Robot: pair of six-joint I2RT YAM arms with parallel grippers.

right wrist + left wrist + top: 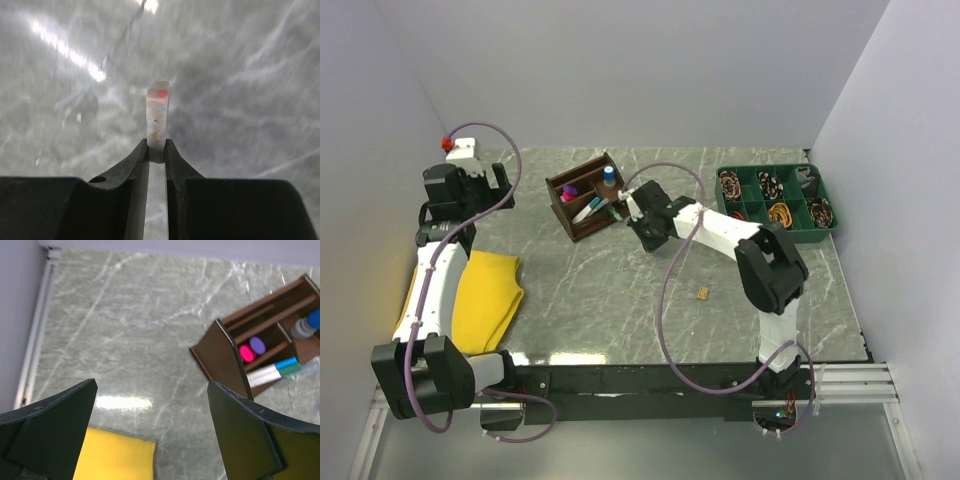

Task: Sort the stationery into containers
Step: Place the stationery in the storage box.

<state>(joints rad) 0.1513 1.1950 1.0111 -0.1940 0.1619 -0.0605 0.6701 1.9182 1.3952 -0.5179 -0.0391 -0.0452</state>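
Done: markers [270,374] in organiser [220,352]. In progress: right gripper [156,146] pinches whitish eraser piece [158,110] beside organiser. Your remainder: tan piece [703,294] on table [620,310], near right. Note left gripper [151,387] wide, empty.

Right fingers [132,170]: eraser [158,120] between them, poking past the tips. Left fingers [245,430]: organiser [220,355] ahead-right, pens [270,374] in it; cloth [115,457] under the gap.

Dark brown organiser [220,357], yellow cloth [490,290], green tray [748,210], white-veined grey table [620,290], red-spotted white eraser [158,120].
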